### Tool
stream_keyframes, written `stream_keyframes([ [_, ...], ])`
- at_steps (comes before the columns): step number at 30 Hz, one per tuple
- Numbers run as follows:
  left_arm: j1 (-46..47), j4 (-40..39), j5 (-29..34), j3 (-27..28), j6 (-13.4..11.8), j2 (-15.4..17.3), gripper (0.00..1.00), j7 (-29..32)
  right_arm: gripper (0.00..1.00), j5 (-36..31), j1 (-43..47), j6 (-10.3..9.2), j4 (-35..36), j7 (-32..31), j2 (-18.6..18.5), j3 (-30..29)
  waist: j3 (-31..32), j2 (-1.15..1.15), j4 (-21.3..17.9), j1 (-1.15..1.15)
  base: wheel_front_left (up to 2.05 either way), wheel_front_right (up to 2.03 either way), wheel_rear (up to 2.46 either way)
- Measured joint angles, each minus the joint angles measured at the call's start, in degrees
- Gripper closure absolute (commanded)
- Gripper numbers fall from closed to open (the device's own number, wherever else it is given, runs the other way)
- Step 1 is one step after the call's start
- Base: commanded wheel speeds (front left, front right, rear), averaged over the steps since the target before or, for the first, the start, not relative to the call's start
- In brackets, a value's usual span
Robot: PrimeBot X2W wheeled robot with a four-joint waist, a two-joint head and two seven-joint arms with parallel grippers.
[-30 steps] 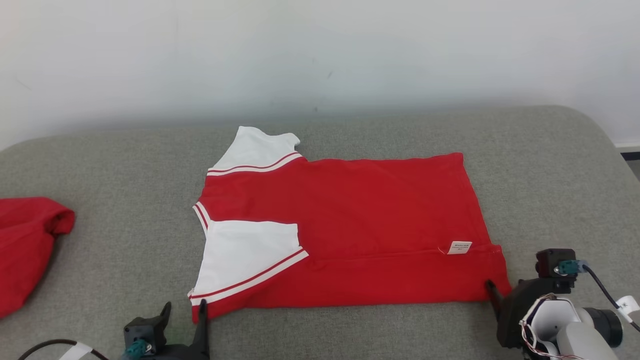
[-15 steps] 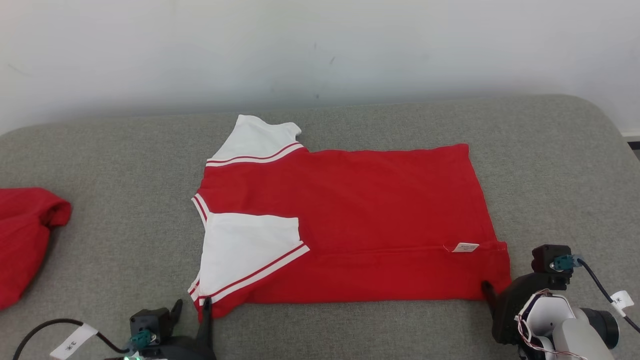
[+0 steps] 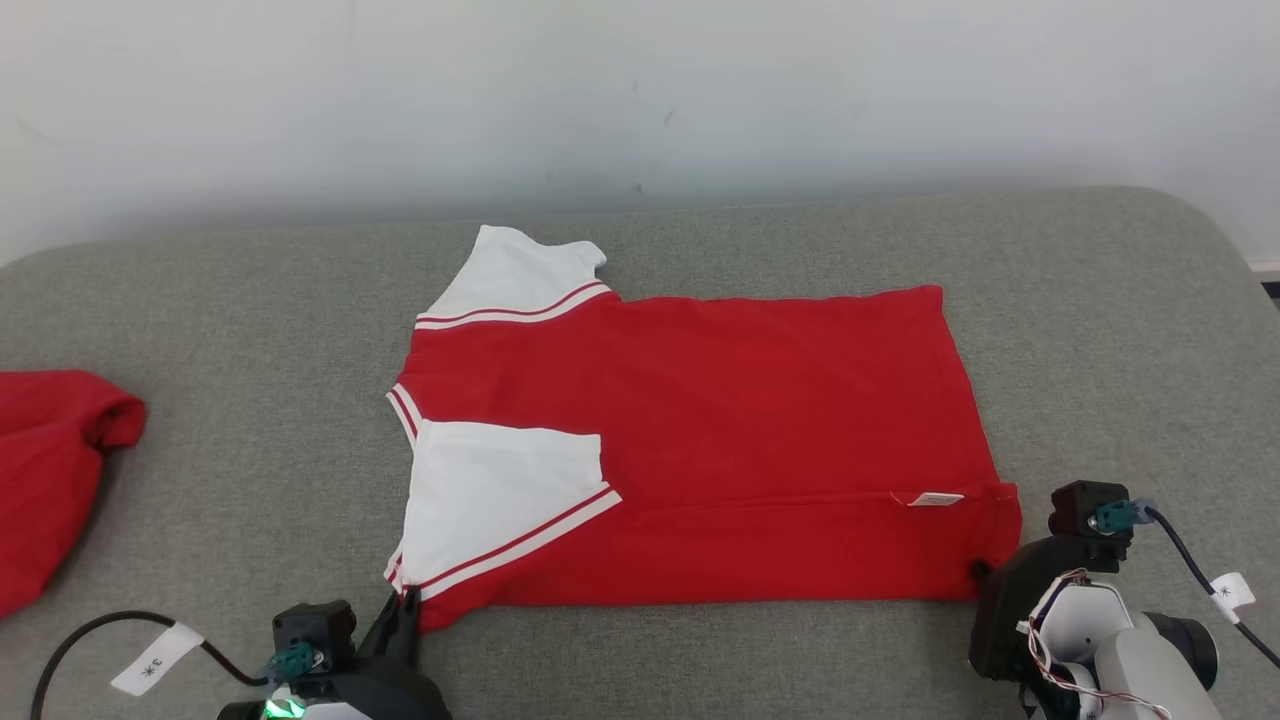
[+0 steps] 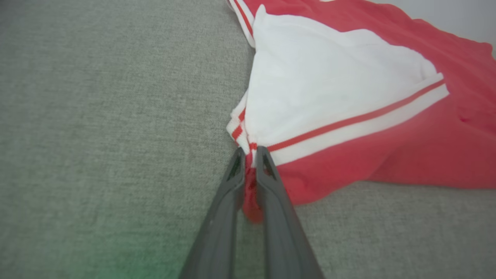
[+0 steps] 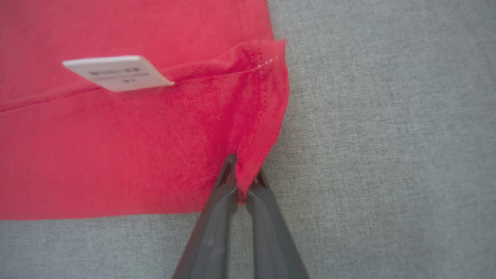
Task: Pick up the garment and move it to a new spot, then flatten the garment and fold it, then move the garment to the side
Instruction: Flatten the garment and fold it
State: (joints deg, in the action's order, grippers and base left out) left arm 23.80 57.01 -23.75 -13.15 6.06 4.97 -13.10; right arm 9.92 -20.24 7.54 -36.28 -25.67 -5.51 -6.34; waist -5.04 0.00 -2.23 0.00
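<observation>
Both pairs of fingers, which you saw standing apart a second ago, have now come together on the cloth. Your left gripper (image 4: pixel 250 153) reaches in low from the near edge of the grey padded surface (image 3: pixel 220 330), left of the middle, with its fingers pointing toward the far edge. They are pinched on the garment (image 3: pixel 720 420) at its near left corner, just below the striped cuff of the near sleeve (image 3: pixel 500 490).

Your right gripper (image 5: pixel 242 170) lies near the surface's near right corner, its pale forearm behind it and its fingers angled inward. They are clamped on a raised fold of the garment's near right corner.

You have one red garment, spread flat across the middle of the surface, with two white sleeves toward the left edge and one white label (image 3: pixel 935 498) near the right grip. One other red cloth (image 3: pixel 50 470) lies bunched at the left edge, well apart.
</observation>
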Motion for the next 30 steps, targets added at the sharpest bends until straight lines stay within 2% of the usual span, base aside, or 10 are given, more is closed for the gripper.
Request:
stream_keyframes([
  [8, -0.09, 0.40, -2.23, -0.16, 1.00, -0.29, 1.00, -0.45, 1.00, 0.64, 0.66, 0.00, 0.24, 1.49, -0.40, 0.04, 1.65, 0.01, 0.46, 0.01, 0.00, 0.00, 0.00],
  [14, -3.82, -1.48, -5.31, -0.74, 1.36, 0.08, 1.00, -0.38, 1.00, 1.91, 4.59, 0.01, 3.28, 0.78, -1.09, -0.47, 4.24, 0.00, 0.61, 0.01, 0.00, 0.00, 0.00],
  [21, -8.84, -9.56, -10.92, -3.21, 1.45, 1.79, 1.00, 2.76, 1.00, 4.34, 10.39, 0.01, 10.05, -0.94, -1.27, -2.65, 6.58, 0.00, 0.89, 0.00, 0.00, 0.00, 0.00],
  [30, -18.08, -21.06, -15.02, -3.26, 0.94, 6.90, 1.00, 8.95, 1.00, 4.63, 19.14, 0.02, 21.38, -7.14, -1.12, -3.74, 8.30, 0.00, 1.10, 0.00, 0.00, 0.00, 0.00],
])
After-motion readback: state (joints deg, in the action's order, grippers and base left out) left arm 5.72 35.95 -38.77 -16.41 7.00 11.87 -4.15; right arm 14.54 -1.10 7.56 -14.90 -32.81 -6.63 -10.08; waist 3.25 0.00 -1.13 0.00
